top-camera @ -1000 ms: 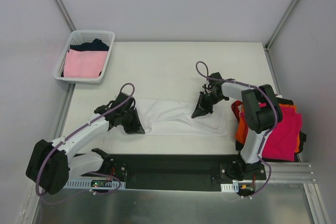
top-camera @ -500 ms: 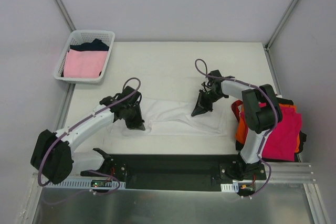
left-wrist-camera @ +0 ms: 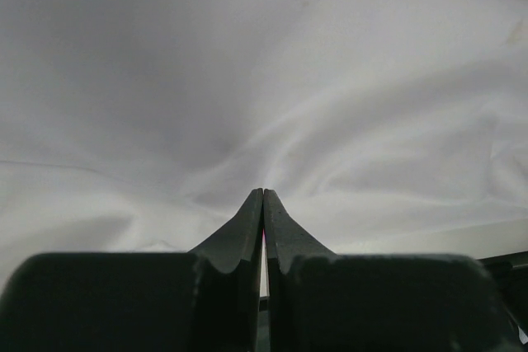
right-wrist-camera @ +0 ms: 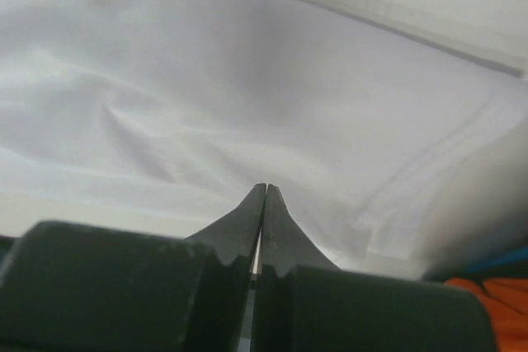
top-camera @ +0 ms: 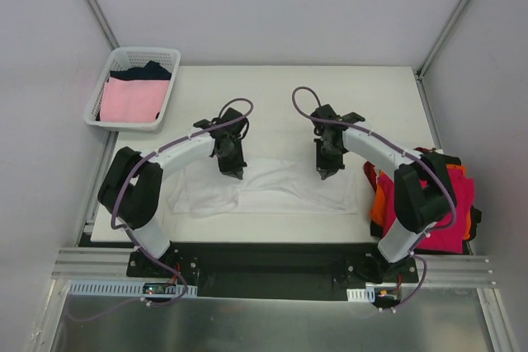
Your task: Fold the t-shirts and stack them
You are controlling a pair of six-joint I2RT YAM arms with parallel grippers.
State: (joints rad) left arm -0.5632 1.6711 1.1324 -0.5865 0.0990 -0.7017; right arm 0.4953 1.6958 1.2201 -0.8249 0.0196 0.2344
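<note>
A white lattice basket point(top-camera: 172, 57) at the table's point(top-camera: 272, 88) far left corner holds a pale pink t-shirt point(top-camera: 132, 100) and a dark one point(top-camera: 148, 70). A magenta-red t-shirt point(top-camera: 450, 204) and an orange t-shirt point(top-camera: 379, 204) are piled at the right edge. Between them lies the white t-shirt point(top-camera: 280, 195), beneath the left gripper point(left-wrist-camera: 263, 191) and the right gripper point(right-wrist-camera: 265, 187), each with its fingers pressed together.
</note>
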